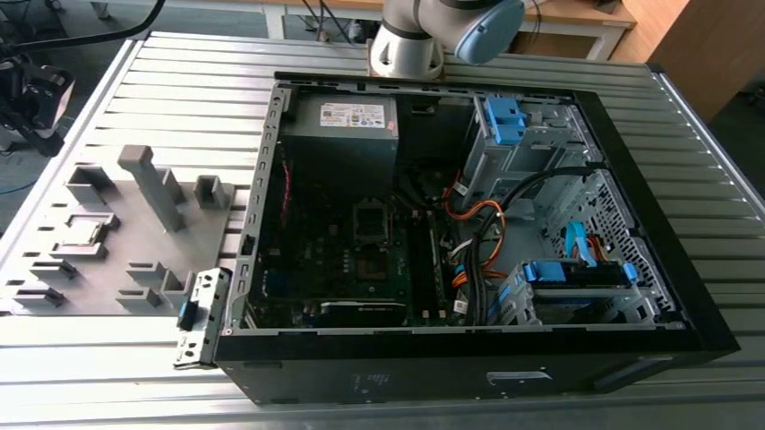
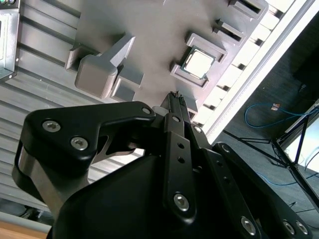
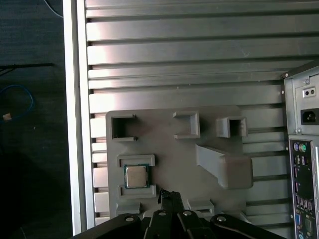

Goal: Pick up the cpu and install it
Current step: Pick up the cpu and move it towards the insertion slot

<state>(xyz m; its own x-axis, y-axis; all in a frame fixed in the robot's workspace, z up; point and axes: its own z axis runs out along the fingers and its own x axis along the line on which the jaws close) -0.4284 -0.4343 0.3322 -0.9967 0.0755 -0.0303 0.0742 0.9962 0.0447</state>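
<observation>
Approach step. The cpu (image 3: 135, 176) lay in its tray (image 3: 164, 149) pocket, untouched. Claw (image 3: 168, 193) hung over the tray, tips pressed together, empty. My judgement: the pick needs them spread and centred on the cpu.

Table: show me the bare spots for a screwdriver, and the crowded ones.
In the exterior view, bare table slats run from the tray to the far edge and along the near edge. The tray is crowded with blocks and the cpu; the case is packed with cables.
</observation>
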